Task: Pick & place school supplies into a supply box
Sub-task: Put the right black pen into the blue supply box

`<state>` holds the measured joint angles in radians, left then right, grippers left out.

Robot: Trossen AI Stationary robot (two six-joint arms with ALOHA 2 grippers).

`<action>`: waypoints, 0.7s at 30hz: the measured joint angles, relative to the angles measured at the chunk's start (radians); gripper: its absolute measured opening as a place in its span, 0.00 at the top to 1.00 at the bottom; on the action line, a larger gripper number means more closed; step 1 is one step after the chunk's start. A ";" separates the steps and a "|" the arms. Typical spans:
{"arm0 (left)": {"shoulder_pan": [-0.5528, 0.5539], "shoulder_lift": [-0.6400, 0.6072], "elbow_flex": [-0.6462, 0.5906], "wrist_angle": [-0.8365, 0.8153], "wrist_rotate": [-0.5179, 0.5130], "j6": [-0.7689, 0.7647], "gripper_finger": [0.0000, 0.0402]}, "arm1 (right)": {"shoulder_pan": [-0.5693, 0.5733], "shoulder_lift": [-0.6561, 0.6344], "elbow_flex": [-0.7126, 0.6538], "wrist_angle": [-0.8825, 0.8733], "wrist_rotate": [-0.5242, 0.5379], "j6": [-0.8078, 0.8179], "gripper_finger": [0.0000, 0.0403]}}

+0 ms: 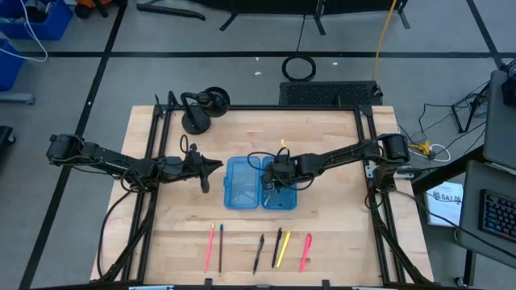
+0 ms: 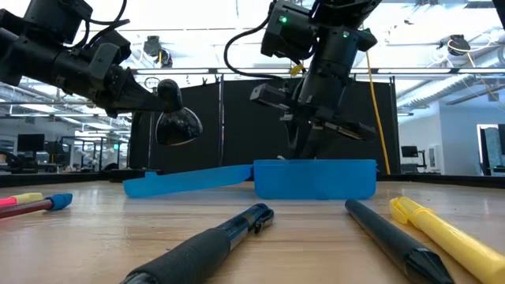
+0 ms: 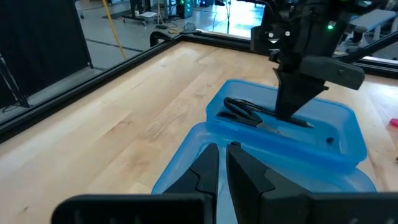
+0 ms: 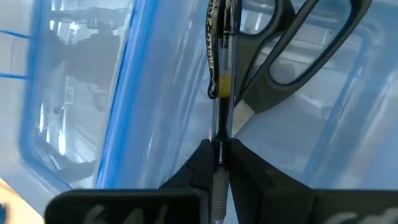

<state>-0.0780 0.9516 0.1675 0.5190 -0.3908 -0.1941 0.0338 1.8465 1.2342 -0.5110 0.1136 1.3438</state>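
supply box (image 1: 242,184) open | scissors (image 3: 245,112) inside (black-handled) | six pens (image 1: 260,251) outside

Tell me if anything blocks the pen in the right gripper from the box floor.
Only the scissors already lying in the box. The right gripper holds the pen beside their handles; nothing else visible is in the way.

Even, bright overhead light; ceiling glare in the low view, where the nearest black pen (image 2: 207,246) is blurred.
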 joint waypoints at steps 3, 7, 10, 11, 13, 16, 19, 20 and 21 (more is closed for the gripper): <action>0.000 0.000 0.000 0.000 0.002 -0.003 0.91 | 0.000 0.000 -0.015 0.000 0.012 0.005 0.95; 0.000 0.000 0.000 0.000 0.028 -0.002 0.91 | -0.001 0.000 -0.047 0.038 0.011 0.006 0.94; 0.000 0.000 0.000 0.000 0.045 -0.003 0.91 | 0.000 0.000 -0.070 0.053 0.011 0.023 0.93; 0.000 0.000 0.000 0.000 0.050 -0.004 0.91 | 0.000 0.000 -0.077 0.062 0.010 0.027 0.93; 0.000 0.000 0.000 0.001 0.051 -0.004 0.91 | -0.001 0.000 -0.091 0.085 0.006 0.028 0.93; 0.000 0.000 0.000 0.001 0.051 -0.011 0.91 | -0.001 -0.001 -0.097 0.109 0.003 0.017 0.93; 0.000 0.000 0.000 0.002 0.051 -0.011 0.91 | 0.000 -0.001 -0.098 0.144 0.012 -0.024 0.89; 0.000 0.000 0.000 0.002 0.051 -0.011 0.91 | 0.000 -0.005 -0.098 0.146 0.016 -0.034 0.87; 0.000 0.000 0.000 0.002 0.052 -0.011 0.91 | 0.000 -0.007 -0.098 0.145 0.021 -0.047 0.85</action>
<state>-0.0781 0.9517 0.1673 0.5205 -0.3391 -0.2054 0.0341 1.8392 1.1366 -0.3659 0.1344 1.2971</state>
